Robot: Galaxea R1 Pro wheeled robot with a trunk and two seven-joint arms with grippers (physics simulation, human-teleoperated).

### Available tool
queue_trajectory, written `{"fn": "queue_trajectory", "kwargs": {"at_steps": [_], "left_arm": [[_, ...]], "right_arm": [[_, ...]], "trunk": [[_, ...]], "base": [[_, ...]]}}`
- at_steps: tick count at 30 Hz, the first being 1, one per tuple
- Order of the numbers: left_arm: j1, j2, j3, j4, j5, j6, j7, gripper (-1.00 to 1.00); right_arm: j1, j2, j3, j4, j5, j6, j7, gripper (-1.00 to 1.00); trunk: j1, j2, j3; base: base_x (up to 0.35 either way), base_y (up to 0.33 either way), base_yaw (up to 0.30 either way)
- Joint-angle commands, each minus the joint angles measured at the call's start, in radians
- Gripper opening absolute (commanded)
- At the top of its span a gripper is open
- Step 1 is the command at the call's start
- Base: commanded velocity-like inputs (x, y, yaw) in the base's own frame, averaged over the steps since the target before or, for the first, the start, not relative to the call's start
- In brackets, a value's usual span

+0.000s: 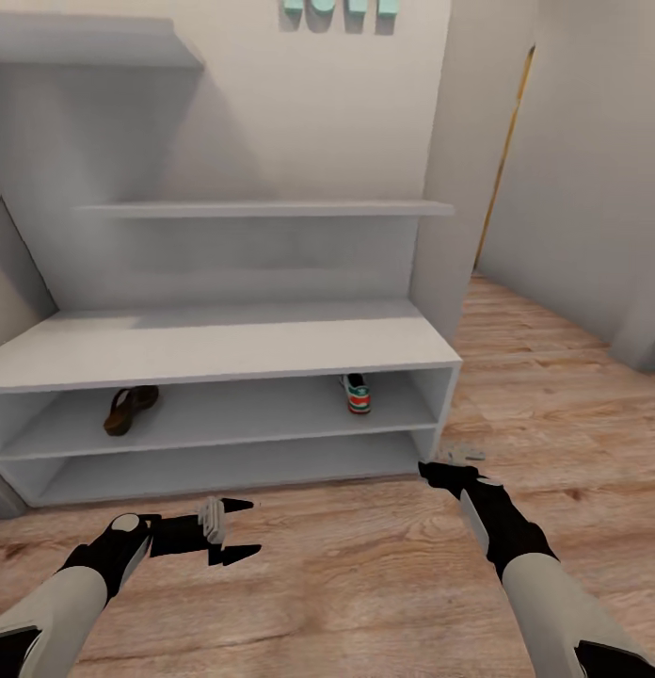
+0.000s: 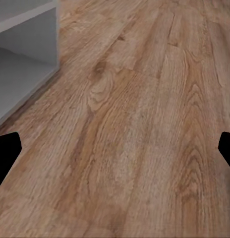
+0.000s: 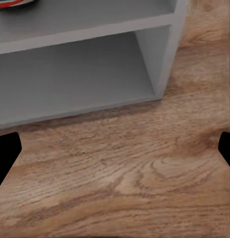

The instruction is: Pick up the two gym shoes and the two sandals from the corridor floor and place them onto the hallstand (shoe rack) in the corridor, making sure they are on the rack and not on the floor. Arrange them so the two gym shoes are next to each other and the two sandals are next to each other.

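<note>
The hallstand (image 1: pixel 224 348) stands against the wall ahead, pale grey with two open slots under its bench top. One dark brown sandal (image 1: pixel 130 410) lies at the left of the upper slot. One gym shoe (image 1: pixel 357 394) sits at the right of the same slot, and its edge shows in the right wrist view (image 3: pixel 13 3). My left gripper (image 1: pixel 235 530) is open and empty, low over the corridor floor (image 1: pixel 365 565) in front of the rack. My right gripper (image 1: pixel 456 457) hovers near the rack's right front corner (image 3: pixel 167 54). It is open, with its fingertips (image 3: pixel 6 151) wide apart.
Stepped wall shelves (image 1: pixel 271 209) rise above the bench. Teal letters (image 1: pixel 337 9) hang on the wall. A wall corner and a doorway with a yellow strip (image 1: pixel 504 151) lie to the right, with wood floor (image 1: pixel 553 377) running past the rack. The lower slot (image 3: pixel 70 79) holds nothing.
</note>
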Motion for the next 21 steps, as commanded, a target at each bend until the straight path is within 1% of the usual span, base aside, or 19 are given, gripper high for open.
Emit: {"fn": "queue_trajectory", "kwargs": {"at_steps": [1, 21], "left_arm": [[0.000, -0.001, 0.009, 0.000, -0.009, -0.005, -0.004, 1.00], [0.000, -0.001, 0.008, 0.000, -0.008, -0.005, -0.004, 1.00]], "right_arm": [[0.000, 0.001, -0.006, -0.001, 0.009, 0.005, 0.008, 1.00], [-0.001, 0.001, -0.006, -0.002, 0.009, 0.005, 0.008, 1.00]], "trunk": [[0.000, 0.000, -0.001], [0.000, 0.000, -0.001]], "base": [[0.000, 0.000, -0.300], [0.000, 0.000, -0.300]]}}
